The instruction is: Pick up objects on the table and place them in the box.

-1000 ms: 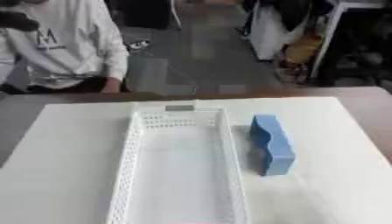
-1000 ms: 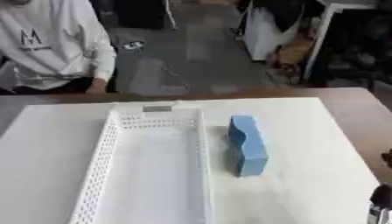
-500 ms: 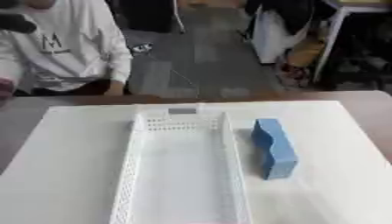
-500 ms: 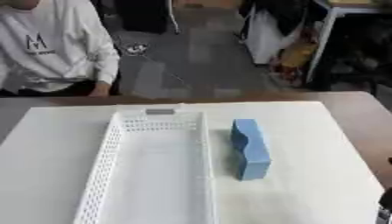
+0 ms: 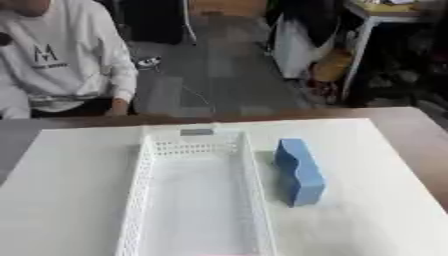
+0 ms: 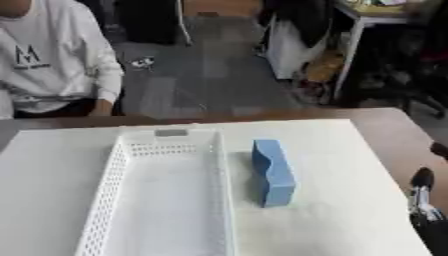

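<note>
Standing: 1 blue block beside 1 white basket

Item 1: blue block point(image 5: 297, 171). Upright on its long edge, with a wavy side. It stands on the white sheet point(image 5: 79, 170), just beside the basket's right wall and apart from it. Nothing lies between the 2.

Item 2: white basket point(image 5: 141, 200). Long, with perforated walls. It sits at the middle of the sheet, its near end running out of the bottom of both views. Nothing shows inside it. A small grey tag point(image 5: 197, 132) sits on the far rim; no writing on it can be read.

Item 3: right hand point(image 6: 423, 200). Dark fingers show at the lower right of the right eye view only, over the brown table point(image 6: 398, 135), well apart from the block. The fingers are wide apart. The left hand shows only as a dark fingertip at the left edge of the left eye view.

Item 4: surroundings. A person in a white sweatshirt point(image 5: 61, 60) sits at the far left edge, touching none of the items. A dark mark like the letter M shows on the chest; smaller text under it is unreadable. Beyond the table are a grey floor and dark furniture.
</note>
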You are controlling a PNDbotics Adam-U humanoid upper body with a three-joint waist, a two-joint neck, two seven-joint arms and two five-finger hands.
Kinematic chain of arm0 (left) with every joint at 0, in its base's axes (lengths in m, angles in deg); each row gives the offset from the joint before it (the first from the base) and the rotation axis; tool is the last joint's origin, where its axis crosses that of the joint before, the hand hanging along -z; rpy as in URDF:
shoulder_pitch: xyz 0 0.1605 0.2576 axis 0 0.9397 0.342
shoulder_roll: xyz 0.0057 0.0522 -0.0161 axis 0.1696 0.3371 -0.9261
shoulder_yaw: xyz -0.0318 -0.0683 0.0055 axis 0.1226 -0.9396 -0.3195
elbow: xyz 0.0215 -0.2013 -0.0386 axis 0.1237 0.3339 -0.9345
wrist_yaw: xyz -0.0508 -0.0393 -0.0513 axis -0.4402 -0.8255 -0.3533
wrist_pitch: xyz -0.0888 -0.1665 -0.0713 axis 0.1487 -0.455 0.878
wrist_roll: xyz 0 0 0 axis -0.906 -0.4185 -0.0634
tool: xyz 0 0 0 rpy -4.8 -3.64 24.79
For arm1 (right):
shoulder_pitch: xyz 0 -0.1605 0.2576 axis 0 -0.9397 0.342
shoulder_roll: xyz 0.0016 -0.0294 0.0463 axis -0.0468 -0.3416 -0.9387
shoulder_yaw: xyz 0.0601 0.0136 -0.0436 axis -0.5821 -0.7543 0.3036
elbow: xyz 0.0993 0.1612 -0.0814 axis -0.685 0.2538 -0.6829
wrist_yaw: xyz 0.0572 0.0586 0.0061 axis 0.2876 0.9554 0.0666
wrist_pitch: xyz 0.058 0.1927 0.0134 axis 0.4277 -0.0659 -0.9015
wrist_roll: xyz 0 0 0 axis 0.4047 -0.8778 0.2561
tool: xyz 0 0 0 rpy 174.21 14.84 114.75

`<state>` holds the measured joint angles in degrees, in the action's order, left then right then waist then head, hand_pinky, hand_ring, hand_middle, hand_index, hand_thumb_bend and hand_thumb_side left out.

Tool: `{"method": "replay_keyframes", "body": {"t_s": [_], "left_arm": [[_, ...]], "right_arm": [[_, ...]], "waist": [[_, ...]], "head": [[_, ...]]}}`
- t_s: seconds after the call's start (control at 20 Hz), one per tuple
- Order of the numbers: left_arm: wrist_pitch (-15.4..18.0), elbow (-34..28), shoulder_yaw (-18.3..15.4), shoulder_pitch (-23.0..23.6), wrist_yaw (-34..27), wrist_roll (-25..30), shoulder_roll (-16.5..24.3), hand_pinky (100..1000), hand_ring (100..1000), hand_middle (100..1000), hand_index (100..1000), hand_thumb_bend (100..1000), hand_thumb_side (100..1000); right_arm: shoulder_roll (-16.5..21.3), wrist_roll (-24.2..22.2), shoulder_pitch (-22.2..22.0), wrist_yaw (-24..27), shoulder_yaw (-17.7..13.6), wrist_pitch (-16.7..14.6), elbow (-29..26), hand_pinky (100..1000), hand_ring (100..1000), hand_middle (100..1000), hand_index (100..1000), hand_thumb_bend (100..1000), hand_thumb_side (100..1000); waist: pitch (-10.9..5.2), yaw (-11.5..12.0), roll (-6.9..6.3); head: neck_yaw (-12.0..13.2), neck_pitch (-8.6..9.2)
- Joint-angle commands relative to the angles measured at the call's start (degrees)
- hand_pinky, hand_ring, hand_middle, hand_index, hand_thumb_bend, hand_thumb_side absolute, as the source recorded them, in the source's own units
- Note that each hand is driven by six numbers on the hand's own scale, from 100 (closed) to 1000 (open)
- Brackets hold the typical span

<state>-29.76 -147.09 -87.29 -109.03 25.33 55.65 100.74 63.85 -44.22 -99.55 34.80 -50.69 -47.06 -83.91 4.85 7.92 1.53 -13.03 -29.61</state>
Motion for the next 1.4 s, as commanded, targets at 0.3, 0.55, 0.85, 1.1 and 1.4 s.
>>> {"method": "replay_keyframes", "body": {"t_s": [0.3, 0.55, 0.85, 1.1, 1.4], "left_arm": [[0.00, -0.93, 0.16, 0.01, 0.34, 0.37, 1.45, 804, 662, 771, 844, 812, 1000], [-0.09, -0.93, 0.31, 0.48, 0.37, 0.52, 1.47, 804, 662, 771, 844, 812, 1000], [-0.27, -0.93, 0.44, 1.00, 0.50, 0.83, 1.56, 805, 662, 772, 844, 811, 1000], [-0.30, -0.93, 0.49, 1.01, 0.46, 0.77, 1.54, 806, 663, 772, 844, 811, 1000], [-0.34, -0.93, 0.74, 0.78, 0.41, 0.89, 1.41, 807, 665, 773, 845, 809, 1000]], "right_arm": [[6.02, -2.71, 2.34, -4.21, 1.89, 3.49, -0.90, 852, 880, 799, 881, 100, 799], [7.89, -5.94, 4.91, -2.69, 2.19, 8.46, -0.90, 856, 892, 787, 920, 127, 821], [7.82, -12.50, 8.03, -0.54, 2.31, 14.64, -0.90, 844, 883, 767, 922, 114, 857], [8.51, -16.03, 9.18, 0.15, 2.69, 16.66, -0.90, 845, 885, 768, 927, 154, 921], [9.27, -19.15, 10.98, 1.94, 3.27, 17.20, 0.88, 840, 880, 765, 933, 218, 947]], "waist": [[-0.92, -0.08, -0.14], [-1.46, -0.12, -0.15], [-2.13, -0.28, -0.01], [-2.30, -0.20, 0.06], [-2.59, 0.14, 0.35]], "head": [[-1.89, -0.07], [-3.62, -0.49], [-4.30, -1.19], [-4.09, -1.38], [-3.59, -1.72]]}}
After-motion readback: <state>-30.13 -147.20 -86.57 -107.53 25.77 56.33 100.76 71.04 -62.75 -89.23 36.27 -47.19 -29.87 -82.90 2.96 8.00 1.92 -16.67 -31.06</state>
